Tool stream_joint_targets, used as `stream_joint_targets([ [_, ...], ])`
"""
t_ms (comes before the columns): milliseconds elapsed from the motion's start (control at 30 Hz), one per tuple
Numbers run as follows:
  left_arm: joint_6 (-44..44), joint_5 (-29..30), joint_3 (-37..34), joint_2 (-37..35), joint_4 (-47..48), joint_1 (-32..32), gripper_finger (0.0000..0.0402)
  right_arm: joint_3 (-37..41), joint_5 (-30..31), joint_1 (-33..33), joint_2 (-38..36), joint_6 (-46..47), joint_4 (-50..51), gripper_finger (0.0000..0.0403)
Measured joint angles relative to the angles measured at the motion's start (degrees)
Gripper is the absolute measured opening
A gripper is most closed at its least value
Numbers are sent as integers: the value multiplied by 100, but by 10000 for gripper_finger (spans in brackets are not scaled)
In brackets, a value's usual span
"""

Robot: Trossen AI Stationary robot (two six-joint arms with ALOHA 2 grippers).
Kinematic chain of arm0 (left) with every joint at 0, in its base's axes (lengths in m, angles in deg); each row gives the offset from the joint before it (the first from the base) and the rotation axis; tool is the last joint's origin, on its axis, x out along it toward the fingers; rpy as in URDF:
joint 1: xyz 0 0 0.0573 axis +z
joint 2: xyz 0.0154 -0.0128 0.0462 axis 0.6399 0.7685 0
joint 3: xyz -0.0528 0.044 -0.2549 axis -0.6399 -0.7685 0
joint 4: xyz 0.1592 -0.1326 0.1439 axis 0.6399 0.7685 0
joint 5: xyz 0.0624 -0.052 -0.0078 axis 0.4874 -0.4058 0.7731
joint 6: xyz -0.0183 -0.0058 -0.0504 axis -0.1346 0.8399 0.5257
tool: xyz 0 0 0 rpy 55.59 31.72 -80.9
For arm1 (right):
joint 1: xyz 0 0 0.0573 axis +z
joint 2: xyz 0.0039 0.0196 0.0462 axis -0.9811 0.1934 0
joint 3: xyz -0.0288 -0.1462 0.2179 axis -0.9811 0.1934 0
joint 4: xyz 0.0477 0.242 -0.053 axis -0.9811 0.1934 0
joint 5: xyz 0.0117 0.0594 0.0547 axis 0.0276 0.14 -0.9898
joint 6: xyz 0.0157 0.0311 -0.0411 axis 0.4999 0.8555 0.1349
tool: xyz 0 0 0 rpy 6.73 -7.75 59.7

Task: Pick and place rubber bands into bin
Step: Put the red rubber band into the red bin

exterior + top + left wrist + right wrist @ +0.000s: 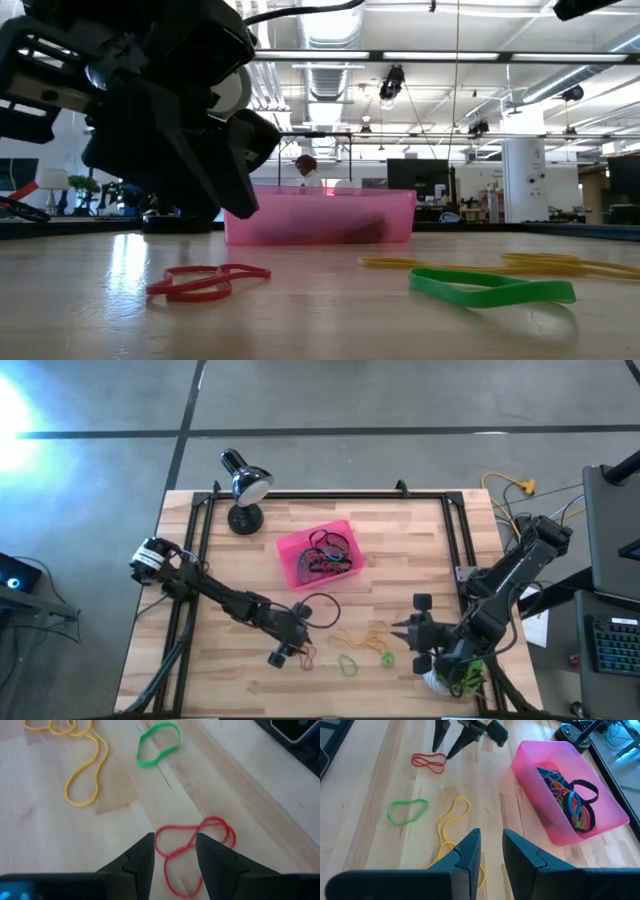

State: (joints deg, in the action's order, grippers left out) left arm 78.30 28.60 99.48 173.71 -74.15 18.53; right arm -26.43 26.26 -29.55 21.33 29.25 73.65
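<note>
The left claw [174, 857] hangs spread over the twisted red rubber band [192, 852] lying flat on the wooden tabletop [400, 530], its long axis crossing the gap, nearer this arm than the right.

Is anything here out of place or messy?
The black rubber bands lie inside the pink bin. A red band, a green band and yellow bands lie loose on the table, not yet collected.

Two dark jointed arms with tapered black fingers [142, 862].
</note>
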Motion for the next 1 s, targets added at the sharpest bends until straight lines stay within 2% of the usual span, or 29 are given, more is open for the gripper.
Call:
stream_joint_targets([
  [167, -20, -20, 7, 489, -513, 11, 128, -72, 41, 20, -4, -10, -46, 70],
  [367, 11, -154, 185, 939, -625, 20, 127, -70, 42, 46, -4, -24, -96, 67],
  [633, 39, -167, 190, 904, -522, 26, 127, -70, 144, 46, -4, -46, -101, 63],
  [1000, 577, -206, 67, 832, -16, 26, 128, -68, 144, 46, -4, -46, -101, 60],
])
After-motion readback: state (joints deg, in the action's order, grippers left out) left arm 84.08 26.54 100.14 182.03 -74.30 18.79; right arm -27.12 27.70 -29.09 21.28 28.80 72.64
